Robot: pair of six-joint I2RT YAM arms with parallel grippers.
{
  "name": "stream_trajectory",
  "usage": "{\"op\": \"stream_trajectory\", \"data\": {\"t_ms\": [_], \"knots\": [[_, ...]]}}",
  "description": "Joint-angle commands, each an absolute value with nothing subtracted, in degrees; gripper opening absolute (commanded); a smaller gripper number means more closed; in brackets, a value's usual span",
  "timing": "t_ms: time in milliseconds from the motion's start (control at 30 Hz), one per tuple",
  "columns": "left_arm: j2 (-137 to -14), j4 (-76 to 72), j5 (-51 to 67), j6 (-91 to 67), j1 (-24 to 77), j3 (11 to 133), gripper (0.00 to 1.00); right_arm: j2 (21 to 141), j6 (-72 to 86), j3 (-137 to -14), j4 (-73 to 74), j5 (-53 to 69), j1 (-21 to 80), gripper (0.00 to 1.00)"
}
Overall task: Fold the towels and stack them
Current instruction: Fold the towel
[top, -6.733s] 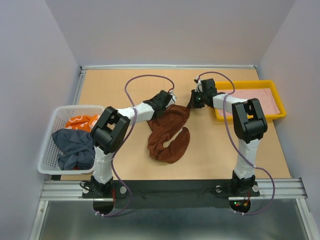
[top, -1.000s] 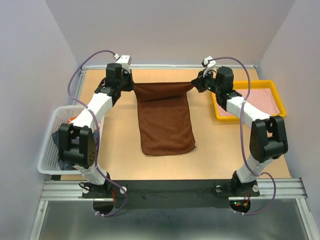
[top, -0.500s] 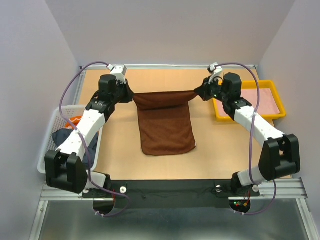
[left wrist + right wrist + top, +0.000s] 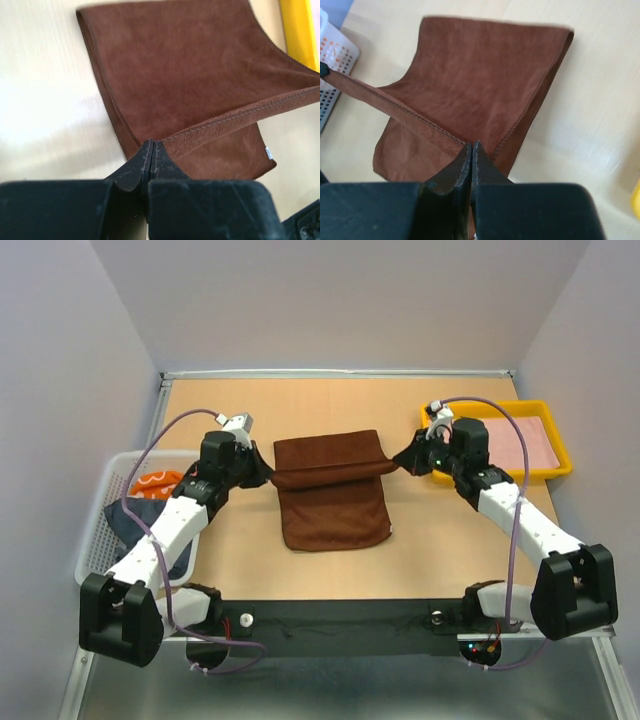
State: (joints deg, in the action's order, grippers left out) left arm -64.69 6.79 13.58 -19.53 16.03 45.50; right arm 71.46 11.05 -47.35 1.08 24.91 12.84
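Corners of the brown towel (image 4: pixel 335 510) are pinched in your shut left gripper (image 4: pixel 151 147) and right gripper (image 4: pixel 471 147): stay taut, land the edge square on the near hem.

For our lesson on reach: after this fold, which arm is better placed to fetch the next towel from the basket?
Probably left. The basket lies on the left end effector's side; the right end effector is opposite, by the tray. Both are pinching the brown towel.

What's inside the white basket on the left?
An orange patterned towel and a dark navy towel lie in the white basket. The left arm crosses above it, hiding part of the navy towel and anything beneath the cloths.
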Motion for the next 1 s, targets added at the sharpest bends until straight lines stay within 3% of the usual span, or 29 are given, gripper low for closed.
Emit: {"op": "stream_trajectory", "data": {"t_ms": [0, 367, 700, 967], "knots": [[-63.81, 7.65, 9.93, -21.88, 15.55, 41.32, 0.0, 70.57, 15.54, -43.52, 2.46, 22.84, 11.6, 0.0], [-71.8, 3.17, 9.94, -29.44, 17.22, 36.3, 0.0, 84.63, 20.3, -41.48, 2.37, 28.47, 11.6, 0.01], [-79.27, -4.3, 6.95, -36.3, 19.78, 32.96, 0.0, 93.95, 20.21, -42.54, 1.23, 26.46, 11.6, 0.0], [-89.37, -0.62, 0.44, -33.93, 17.32, 41.65, 0.0, 100.89, 20.92, -48.51, -2.19, 22.94, 11.6, 0.0]]}}
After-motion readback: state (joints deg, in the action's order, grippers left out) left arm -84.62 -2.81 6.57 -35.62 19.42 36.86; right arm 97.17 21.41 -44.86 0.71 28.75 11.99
